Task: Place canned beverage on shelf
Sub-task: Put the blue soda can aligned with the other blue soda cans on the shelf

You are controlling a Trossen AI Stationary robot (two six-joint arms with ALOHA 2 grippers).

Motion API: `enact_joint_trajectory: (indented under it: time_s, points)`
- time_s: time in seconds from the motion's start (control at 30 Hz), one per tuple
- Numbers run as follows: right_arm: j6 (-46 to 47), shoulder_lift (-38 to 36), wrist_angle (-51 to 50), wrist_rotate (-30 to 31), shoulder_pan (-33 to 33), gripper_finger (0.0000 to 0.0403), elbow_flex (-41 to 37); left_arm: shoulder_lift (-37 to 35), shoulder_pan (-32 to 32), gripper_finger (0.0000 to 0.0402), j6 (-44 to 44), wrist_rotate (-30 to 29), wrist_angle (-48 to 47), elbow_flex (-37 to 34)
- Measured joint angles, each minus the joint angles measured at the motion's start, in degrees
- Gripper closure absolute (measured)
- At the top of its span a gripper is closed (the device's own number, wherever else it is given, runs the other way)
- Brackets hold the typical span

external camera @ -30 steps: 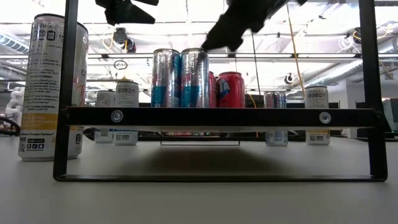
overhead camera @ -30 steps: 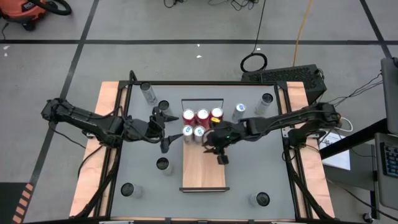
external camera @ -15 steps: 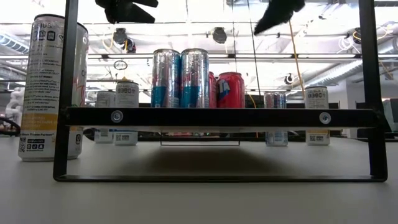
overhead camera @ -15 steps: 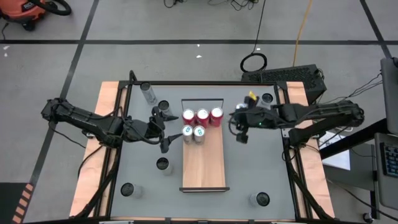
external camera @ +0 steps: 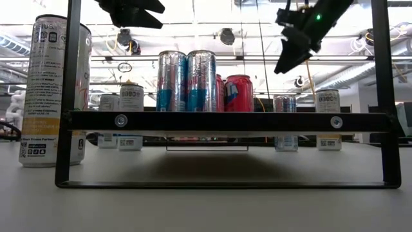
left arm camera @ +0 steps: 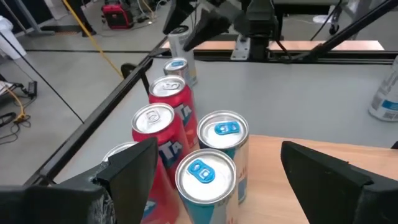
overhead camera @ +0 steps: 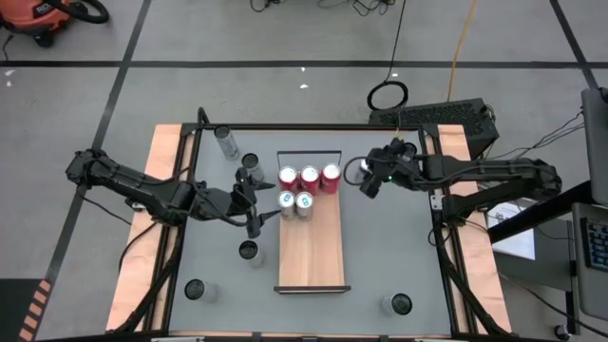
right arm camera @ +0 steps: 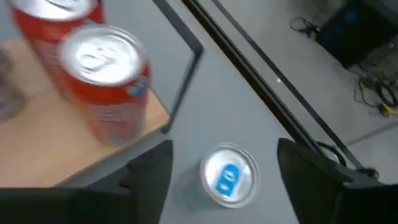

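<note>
The shelf (overhead camera: 311,249) is lying flat in the middle of the grey surface (overhead camera: 380,256), a long rectangular board of pale, smooth wood with dark edging. Its long axis is running from the near edge toward the far edge, with a thin black wire rail (overhead camera: 309,154) at the far short end. Five cylindrical metal cans are standing upright at that end: three red cans (overhead camera: 310,178) in a row by the rail and two silver cans (overhead camera: 294,202) with blue tabs just in front of them.

The right gripper (overhead camera: 369,180) is hovering just beside the shelf's far right corner, its fingers (right arm camera: 149,171) spreading wide and holding nothing, directly over a silver can (right arm camera: 228,173) standing on the surface. The left gripper (overhead camera: 255,199) is hanging beside the shelf's left edge near the silver cans, fingers (left arm camera: 127,168) standing wide apart and empty.
</note>
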Motion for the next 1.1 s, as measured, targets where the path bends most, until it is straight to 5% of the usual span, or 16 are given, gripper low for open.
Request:
enact_joint_trajectory:
  time_s: [0.27, 1.1]
  points:
    - [1.24, -0.07, 7.74, 0.10, -6.84, 0.0057, -5.74, 0.00, 0.04, 0.0063, -0.11, 0.05, 0.09, 0.00]
    - [13.12, 2.58, 8.92, -4.79, -11.26, 0.0052, -7.87, 0.00, 0.04, 0.0063, -1.60, -0.11, -1.92, 0.00]
